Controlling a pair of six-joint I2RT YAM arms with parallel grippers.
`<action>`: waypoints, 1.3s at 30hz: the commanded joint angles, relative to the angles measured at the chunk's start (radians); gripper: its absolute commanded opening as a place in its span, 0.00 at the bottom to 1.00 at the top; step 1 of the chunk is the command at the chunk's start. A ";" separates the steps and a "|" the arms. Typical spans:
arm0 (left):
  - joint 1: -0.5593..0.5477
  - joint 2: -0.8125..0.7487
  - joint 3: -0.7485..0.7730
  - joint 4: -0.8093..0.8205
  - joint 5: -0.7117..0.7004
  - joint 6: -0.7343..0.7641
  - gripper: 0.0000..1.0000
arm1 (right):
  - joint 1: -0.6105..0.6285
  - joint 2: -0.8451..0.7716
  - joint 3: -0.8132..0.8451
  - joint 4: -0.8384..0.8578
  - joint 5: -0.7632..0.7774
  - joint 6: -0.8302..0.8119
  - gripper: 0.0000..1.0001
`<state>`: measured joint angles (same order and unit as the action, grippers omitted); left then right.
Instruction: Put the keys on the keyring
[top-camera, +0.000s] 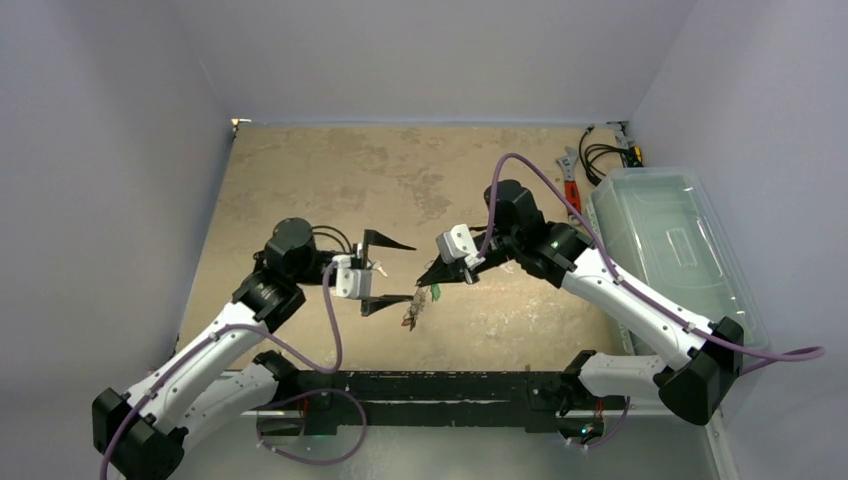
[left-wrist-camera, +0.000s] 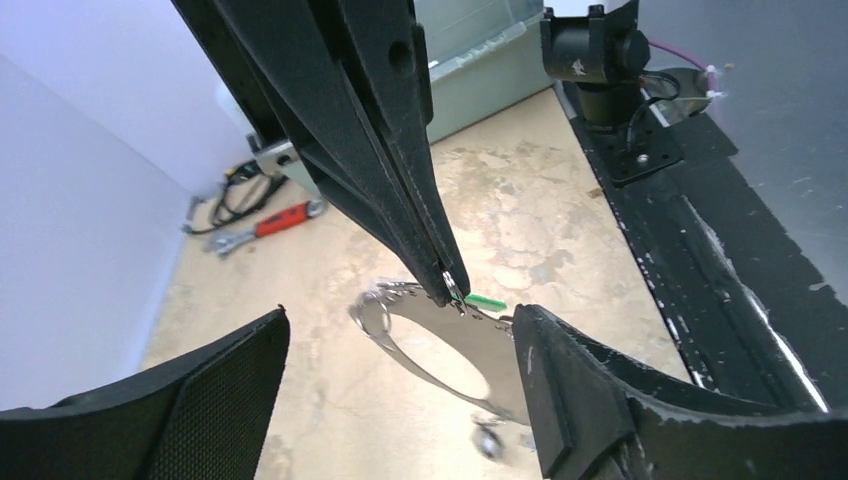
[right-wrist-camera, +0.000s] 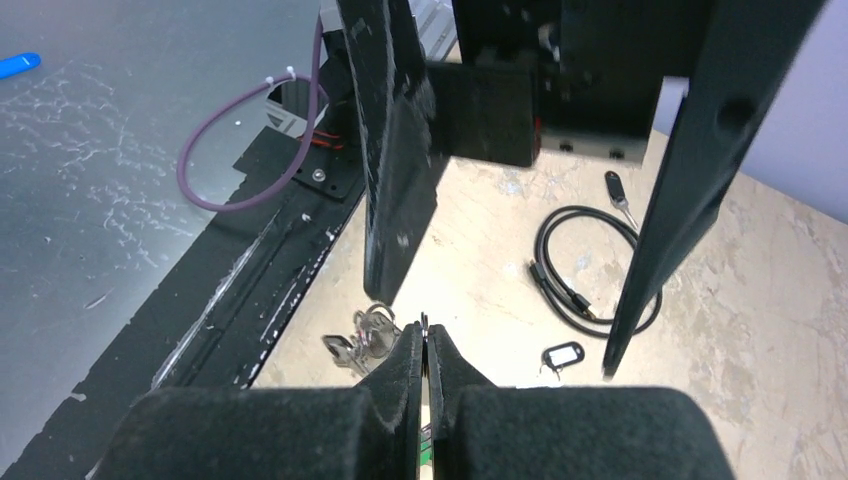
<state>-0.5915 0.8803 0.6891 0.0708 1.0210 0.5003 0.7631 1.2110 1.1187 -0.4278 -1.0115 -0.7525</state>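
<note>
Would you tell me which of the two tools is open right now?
The left tool: its jaws gape wide, whereas the right tool is pinched shut on the keyring.

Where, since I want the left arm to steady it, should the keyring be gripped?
Probably the bare rim arc opposite where the right gripper pinches; the left gripper comes from its own side, fingers straddling the thin band. The keyring is held by its toothed edge, leaving that arc free.

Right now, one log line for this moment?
left tool: open, at keyring | right tool: shut on keyring rim | green tag: beside pinch
</note>
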 joint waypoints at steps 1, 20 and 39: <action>-0.004 -0.134 -0.019 -0.017 -0.035 0.093 0.85 | 0.001 0.011 0.066 -0.005 -0.007 0.004 0.00; -0.004 -0.086 -0.075 0.164 -0.006 -0.008 0.83 | 0.000 0.033 0.084 -0.002 -0.102 0.014 0.00; -0.062 0.018 -0.053 0.098 0.009 0.016 0.47 | 0.013 0.052 0.103 -0.021 -0.117 0.008 0.00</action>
<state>-0.6445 0.8974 0.6037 0.1967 1.0088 0.4808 0.7681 1.2747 1.1767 -0.4767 -1.0924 -0.7490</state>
